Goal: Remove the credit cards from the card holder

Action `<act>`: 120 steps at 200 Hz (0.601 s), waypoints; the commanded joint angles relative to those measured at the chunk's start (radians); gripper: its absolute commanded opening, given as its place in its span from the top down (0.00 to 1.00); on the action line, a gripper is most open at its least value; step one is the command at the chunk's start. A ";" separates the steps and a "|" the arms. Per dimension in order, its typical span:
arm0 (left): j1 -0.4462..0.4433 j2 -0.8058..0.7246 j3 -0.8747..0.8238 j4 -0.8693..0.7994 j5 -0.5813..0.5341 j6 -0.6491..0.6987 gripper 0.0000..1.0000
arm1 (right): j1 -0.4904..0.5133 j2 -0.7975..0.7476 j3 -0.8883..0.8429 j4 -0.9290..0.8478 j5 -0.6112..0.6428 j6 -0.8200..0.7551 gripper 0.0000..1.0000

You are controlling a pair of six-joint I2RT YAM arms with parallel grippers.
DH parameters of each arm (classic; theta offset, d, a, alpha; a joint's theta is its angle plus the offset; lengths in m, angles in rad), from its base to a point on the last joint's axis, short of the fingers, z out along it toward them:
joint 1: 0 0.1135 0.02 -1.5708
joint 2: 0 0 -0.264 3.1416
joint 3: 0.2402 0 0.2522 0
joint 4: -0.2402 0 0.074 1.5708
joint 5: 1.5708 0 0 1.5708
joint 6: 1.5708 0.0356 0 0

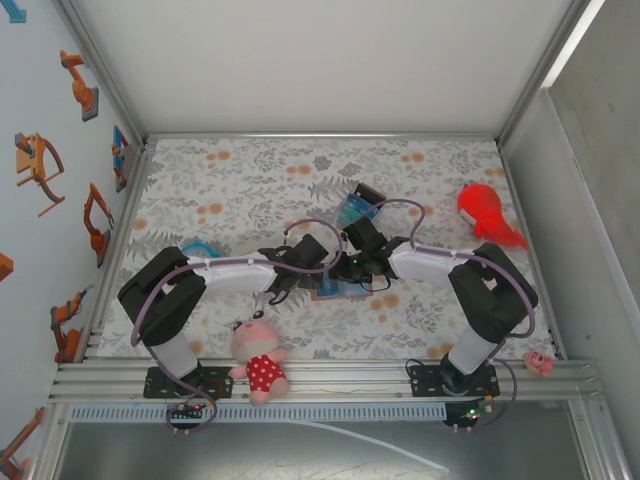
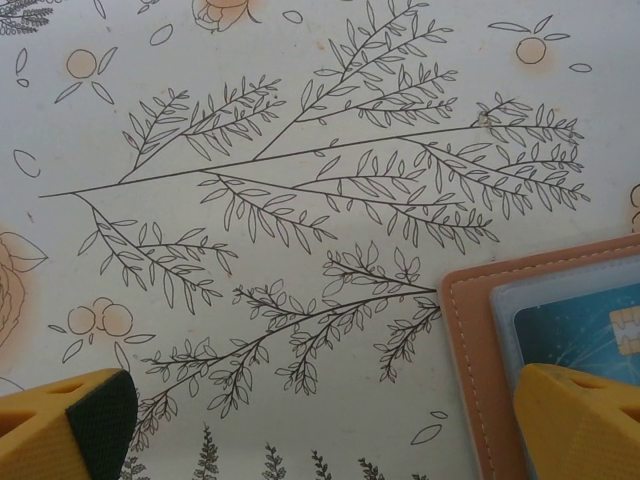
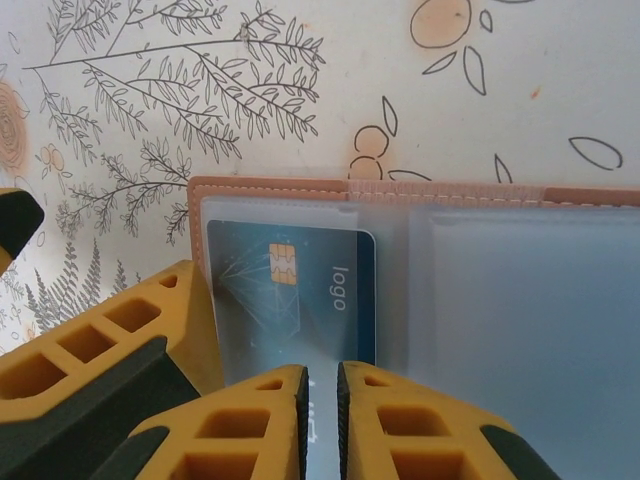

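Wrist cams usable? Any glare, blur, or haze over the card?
Right wrist: card sharp, chip and "logo" legible through a slightly milky sleeve, no glare. Left wrist: cloth print crisp, card holder stitching clear. Top external: even light, faint shadows.

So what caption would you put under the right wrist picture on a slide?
Right pincer hovering over the blue chip card in a clear sleeve of the open card holder.

— What covers the table?
— A cloth (image 1: pixel 250 170) printed with leaves and orange flowers. A red toy (image 1: pixel 485 210) lies at its right side.
— And up front?
— A pink doll (image 1: pixel 258 358) in a red spotted dress, on the rail (image 1: pixel 350 380). A small pink toy (image 1: pixel 540 362) sits at the rail's right end.
— The left wall (image 1: pixel 40 240)?
— Orange stickers (image 1: pixel 38 165).
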 commanded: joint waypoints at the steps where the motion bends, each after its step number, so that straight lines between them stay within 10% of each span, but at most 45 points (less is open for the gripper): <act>1: -0.008 0.012 -0.016 -0.033 -0.005 -0.013 0.03 | -0.002 0.006 0.002 -0.025 0.005 0.011 0.84; 120: -0.023 0.029 0.013 -0.092 -0.070 0.006 0.03 | -0.049 0.008 -0.112 0.145 -0.103 0.083 0.85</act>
